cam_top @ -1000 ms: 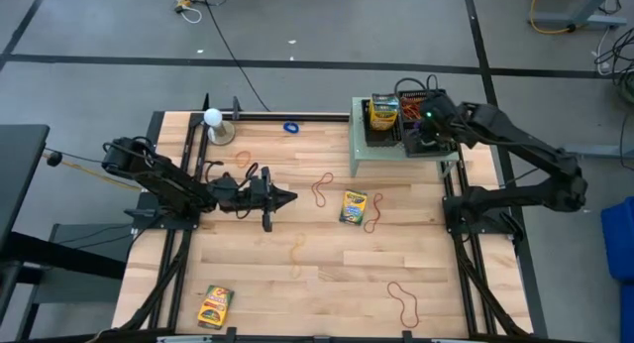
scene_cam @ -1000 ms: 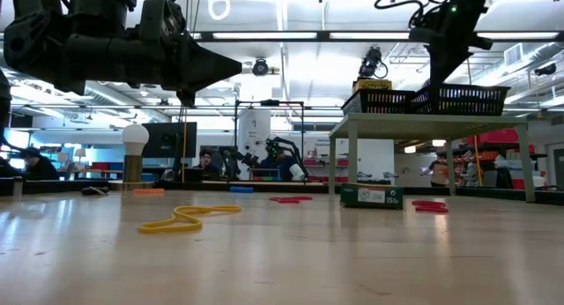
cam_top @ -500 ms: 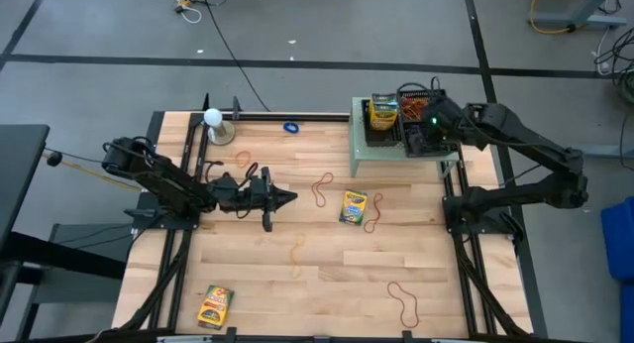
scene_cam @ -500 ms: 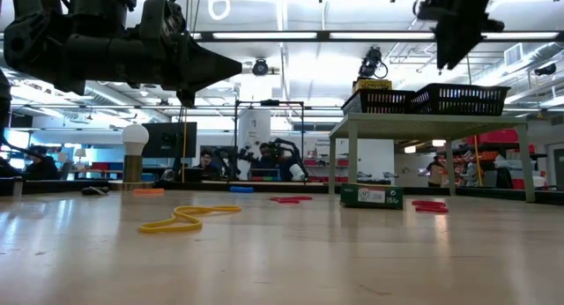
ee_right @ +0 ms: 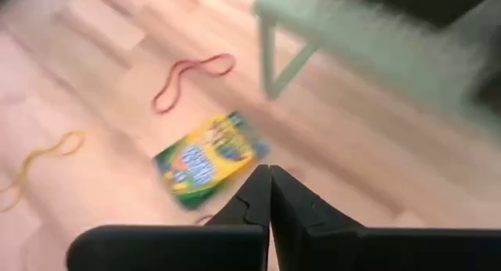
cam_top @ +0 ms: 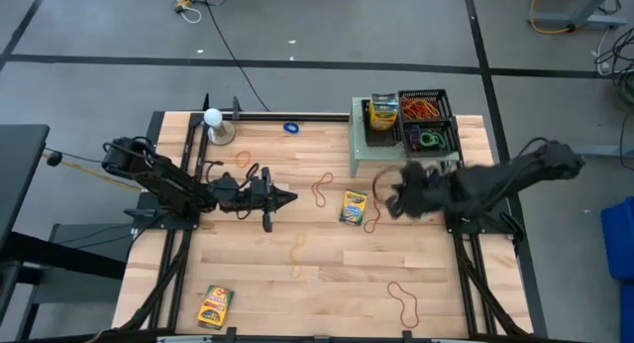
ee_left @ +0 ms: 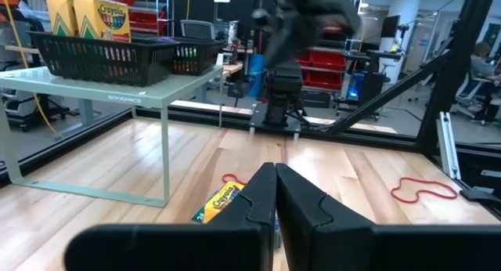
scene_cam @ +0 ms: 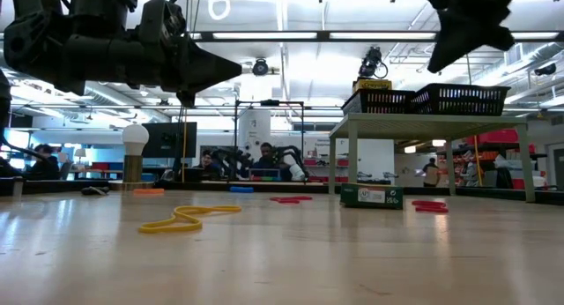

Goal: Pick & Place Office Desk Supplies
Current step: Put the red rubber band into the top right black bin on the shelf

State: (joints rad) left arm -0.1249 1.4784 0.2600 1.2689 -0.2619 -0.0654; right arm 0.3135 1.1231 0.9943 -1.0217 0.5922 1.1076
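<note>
Crayon box is seen lying flat near the desk front-left corner. Left gripper is held above mid-desk, fingers pressed together, nothing gripped. Yellow rubber band is laid on the boards just in front of it; red band is found farther back. Second crayon box lies flat at centre, a red band touching its right edge. Right gripper is positioned above the desk just right of that box, fingers fully closed, empty. Black baskets on the green stand at back-right are loaded with crayon boxes and bands. Another red band lies front-right.
</note>
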